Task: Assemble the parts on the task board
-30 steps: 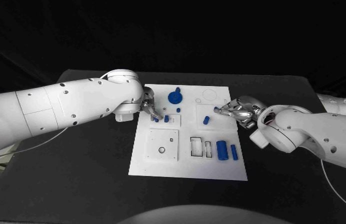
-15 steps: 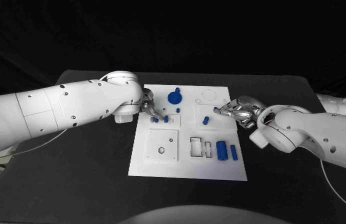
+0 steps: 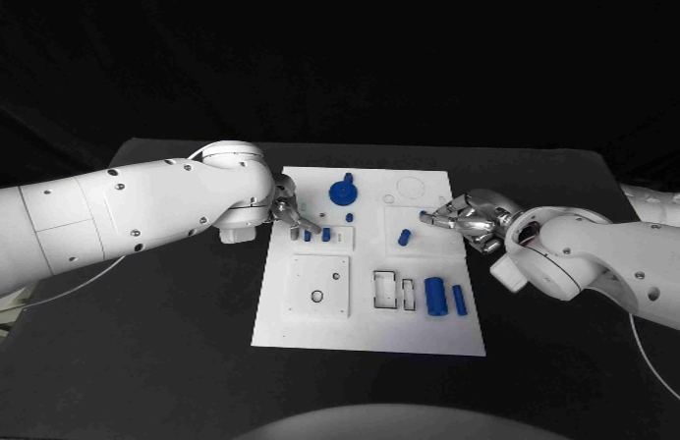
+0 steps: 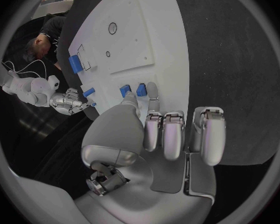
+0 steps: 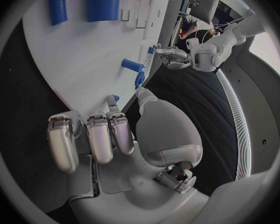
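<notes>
The white task board lies mid-frame on the black table. On it, seven blue parts are visible: a large knobbed piece and a small stud at its top, two short pegs and a tiny peg near the left hand, one peg right of center, and two cylinders lower right. The left hand's fingertips are on either side of a peg. The right hand sits at the board's right edge; its grip cannot be told.
</notes>
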